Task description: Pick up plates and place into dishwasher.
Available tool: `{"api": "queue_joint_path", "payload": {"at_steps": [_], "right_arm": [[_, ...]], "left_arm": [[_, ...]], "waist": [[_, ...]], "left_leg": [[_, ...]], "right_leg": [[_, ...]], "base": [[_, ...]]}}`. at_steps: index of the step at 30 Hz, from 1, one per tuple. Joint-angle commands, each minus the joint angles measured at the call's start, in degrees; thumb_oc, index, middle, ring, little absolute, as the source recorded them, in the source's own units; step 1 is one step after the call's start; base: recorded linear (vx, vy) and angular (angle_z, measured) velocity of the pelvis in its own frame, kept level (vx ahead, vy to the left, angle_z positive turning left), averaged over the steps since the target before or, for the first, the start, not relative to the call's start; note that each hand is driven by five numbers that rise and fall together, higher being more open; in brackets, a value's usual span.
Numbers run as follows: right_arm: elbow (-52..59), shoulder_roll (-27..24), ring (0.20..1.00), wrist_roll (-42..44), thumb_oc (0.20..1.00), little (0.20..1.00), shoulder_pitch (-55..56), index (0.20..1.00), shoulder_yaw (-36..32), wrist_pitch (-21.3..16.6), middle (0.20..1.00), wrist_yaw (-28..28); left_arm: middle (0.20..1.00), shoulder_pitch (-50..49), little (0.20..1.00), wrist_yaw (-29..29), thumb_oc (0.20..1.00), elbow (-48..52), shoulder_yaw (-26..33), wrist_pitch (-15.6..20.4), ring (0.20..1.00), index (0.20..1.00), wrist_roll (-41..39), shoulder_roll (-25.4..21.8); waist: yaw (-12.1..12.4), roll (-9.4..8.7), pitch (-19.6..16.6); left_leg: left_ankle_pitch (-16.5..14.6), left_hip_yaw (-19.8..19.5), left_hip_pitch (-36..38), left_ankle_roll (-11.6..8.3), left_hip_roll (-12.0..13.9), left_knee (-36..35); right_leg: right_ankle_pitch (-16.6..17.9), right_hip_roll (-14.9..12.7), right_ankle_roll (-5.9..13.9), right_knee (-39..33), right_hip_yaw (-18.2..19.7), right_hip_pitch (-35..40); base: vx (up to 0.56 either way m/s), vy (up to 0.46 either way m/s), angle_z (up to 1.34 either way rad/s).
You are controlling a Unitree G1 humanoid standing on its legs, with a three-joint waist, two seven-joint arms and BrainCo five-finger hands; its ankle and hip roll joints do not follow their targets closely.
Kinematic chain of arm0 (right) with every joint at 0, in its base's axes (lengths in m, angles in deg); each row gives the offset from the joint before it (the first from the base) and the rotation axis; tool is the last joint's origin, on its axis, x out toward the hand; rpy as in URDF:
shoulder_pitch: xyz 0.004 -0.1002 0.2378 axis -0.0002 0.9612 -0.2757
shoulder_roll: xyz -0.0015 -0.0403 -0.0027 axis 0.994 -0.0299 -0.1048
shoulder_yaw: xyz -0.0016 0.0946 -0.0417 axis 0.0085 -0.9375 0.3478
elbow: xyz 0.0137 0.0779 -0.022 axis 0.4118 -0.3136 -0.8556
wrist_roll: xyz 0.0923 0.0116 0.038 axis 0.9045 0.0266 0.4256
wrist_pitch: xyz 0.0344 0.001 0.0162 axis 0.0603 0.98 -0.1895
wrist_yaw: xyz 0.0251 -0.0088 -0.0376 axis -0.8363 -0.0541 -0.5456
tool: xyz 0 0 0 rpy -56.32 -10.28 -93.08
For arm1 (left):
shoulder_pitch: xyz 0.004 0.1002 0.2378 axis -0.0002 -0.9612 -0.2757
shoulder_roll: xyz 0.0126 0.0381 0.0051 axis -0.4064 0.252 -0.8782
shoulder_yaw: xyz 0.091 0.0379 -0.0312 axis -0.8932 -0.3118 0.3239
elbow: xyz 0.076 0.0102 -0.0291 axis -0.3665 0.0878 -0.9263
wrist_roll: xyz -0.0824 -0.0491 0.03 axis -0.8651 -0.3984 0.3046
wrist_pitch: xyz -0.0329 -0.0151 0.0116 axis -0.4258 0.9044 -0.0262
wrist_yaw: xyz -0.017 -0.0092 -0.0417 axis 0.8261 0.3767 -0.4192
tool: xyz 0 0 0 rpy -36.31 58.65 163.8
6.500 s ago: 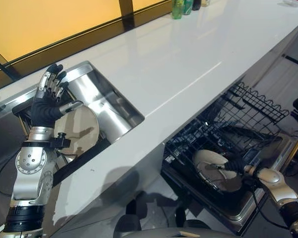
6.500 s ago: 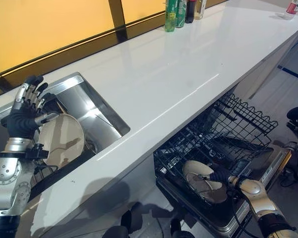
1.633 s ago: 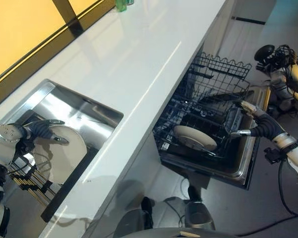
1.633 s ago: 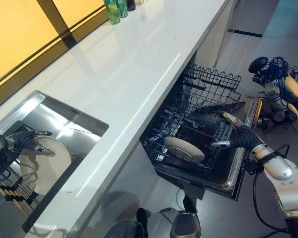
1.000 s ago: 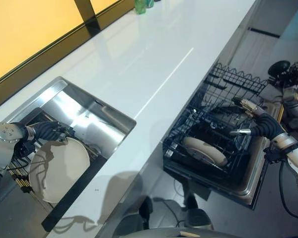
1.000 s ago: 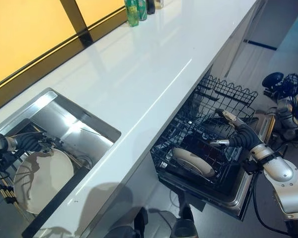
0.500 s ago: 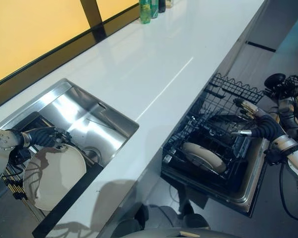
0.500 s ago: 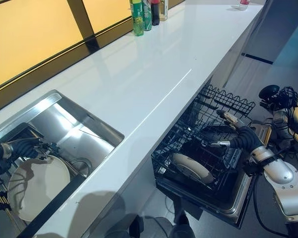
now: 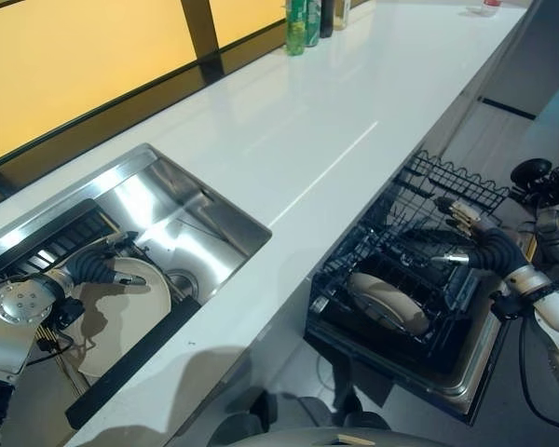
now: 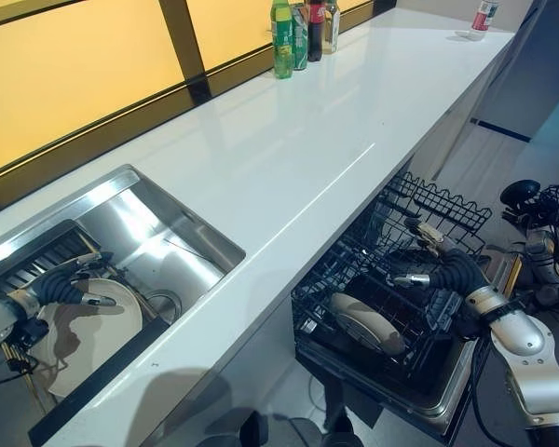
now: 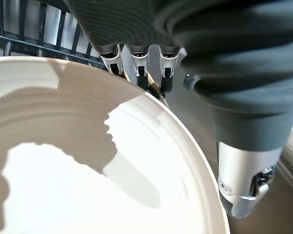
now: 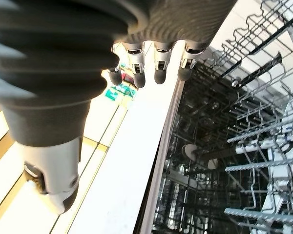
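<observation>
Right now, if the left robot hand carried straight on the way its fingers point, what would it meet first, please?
Most likely the round cream plate in the steel sink: the left robot hand already reaches over its rim, though contact is unclear.

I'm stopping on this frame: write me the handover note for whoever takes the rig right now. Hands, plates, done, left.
Left hand: at the far rim of the plate in the sink, thumb over its face, fingers behind the edge; whether it grips is unclear.
Right hand: open and empty, above the dishwasher rack.
Done: one plate in the rack, lying tilted among the tines.
Left: lift the sink plate out past the counter, load it into the rack.
</observation>
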Motion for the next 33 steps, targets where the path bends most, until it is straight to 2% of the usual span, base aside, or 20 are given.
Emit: {"api": "queue_joint_path", "payload": {"at_steps": [1,3,7,11,14,18,21,28,33], "right_arm": [[1.8,-0.7,1.0,0.0,1.0,1.0,-1.3,1.0,-3.4,-3.5,1.0,0.0],[1.8,-0.6,1.0,-0.1,1.0,1.0,-1.2,1.0,-3.7,-3.5,1.0,-0.4],[2.0,-0.9,1.0,-0.1,1.0,1.0,-1.9,1.0,-3.0,-2.8,1.0,-0.5],[2.2,-0.5,1.0,-0.6,1.0,1.0,-2.0,1.0,-2.7,-2.5,1.0,-0.7],[2.2,-0.4,1.0,-0.5,1.0,1.0,-1.7,1.0,-3.0,-2.5,1.0,-0.9],[2.6,0.0,1.0,-0.8,1.0,1.0,-1.4,1.0,-3.3,-2.4,1.0,-1.2],[2.8,0.1,1.0,-1.1,1.0,1.0,-1.4,1.0,-3.3,-2.2,1.0,-1.4],[2.7,0.6,1.0,-1.8,1.0,1.0,-1.8,1.0,-3.4,-1.7,1.0,-2.1],[2.3,0.1,1.0,-2.1,1.0,1.0,-2.2,1.0,-3.1,-1.8,1.0,-2.5]], "left_arm": [[1.0,-0.2,1.0,-3.8,1.0,0.8,5.2,1.5,1.0,1.0,3.7,-1.0],[1.0,-0.8,1.0,-5.8,1.0,0.7,5.8,1.3,1.0,1.0,6.9,-1.1],[1.0,-0.7,1.0,-18.3,1.0,-3.1,7.6,0.3,1.0,1.0,18.5,-3.4],[1.0,-0.5,1.0,-25.8,1.0,-6.6,10.7,-0.3,1.0,1.0,23.3,-5.2],[1.0,-0.8,1.0,-29.1,1.0,-6.8,12.0,-1.3,1.0,1.0,27.1,-4.8],[1.0,-1.8,1.0,-30.7,1.0,-7.0,11.6,-3.4,1.0,1.0,32.0,-3.6],[1.0,-2.0,1.0,-28.7,1.0,-7.5,10.8,-4.2,1.0,1.0,32.7,-3.5],[1.0,-0.7,1.0,-18.6,1.0,-4.7,6.7,-1.8,1.0,1.0,32.0,-2.7],[1.0,0.9,1.0,-12.1,1.0,-3.6,2.6,-3.0,1.0,1.0,30.6,-3.0]], "waist": [[1.3,0.03,-1.4],[1.3,0.07,-1.4],[1.1,0.21,-1.4],[1.0,0.17,-1.5],[1.1,0.03,-1.6],[1.0,0.02,-1.7],[0.7,0.09,-1.6],[0.3,0.24,-0.9],[-0.2,0.6,0.2]], "left_leg": [[0.0,-2.2,-1.6,1.59,-0.7,-0.5],[0.2,-2.2,-1.7,1.49,-0.6,-0.6],[0.2,-2.3,-1.5,1.33,-0.5,-0.8],[0.3,-2.4,-1.7,1.17,-0.6,-0.6],[0.3,-2.5,-1.8,1.06,-0.6,-0.6],[0.2,-2.7,-2.0,1.05,-0.7,-0.6],[0.1,-2.5,-2.0,1.11,-0.8,-0.6],[-0.1,-2.3,-2.3,1.17,-0.9,0.3],[-0.2,-2.1,-3.0,1.36,-1.1,1.4]], "right_leg": [[2.8,-1.3,3.5,4.8,1.1,-6.5],[2.8,-1.3,3.49,4.7,1.1,-6.6],[2.6,-1.4,3.37,4.9,1.1,-6.6],[2.5,-1.5,3.29,5.1,1.1,-6.9],[2.4,-1.6,3.2,5.3,0.9,-7.1],[2.3,-1.6,3.15,5.6,1.1,-7.6],[2.3,-1.6,3.24,5.9,1.3,-8.0],[2.5,-1.5,3.5,6.6,1.7,-8.4],[2.8,-1.5,3.62,7.2,2.2,-9.0]], "base": [[0.0,0.0,0.0],[0.0,0.0,0.0],[0.0,0.0,0.0],[0.0,0.0,0.0],[0.0,0.0,0.0],[0.0,0.0,0.0],[0.0,0.0,0.0],[0.0,0.0,0.0],[0.0,0.012,0.0]]}}
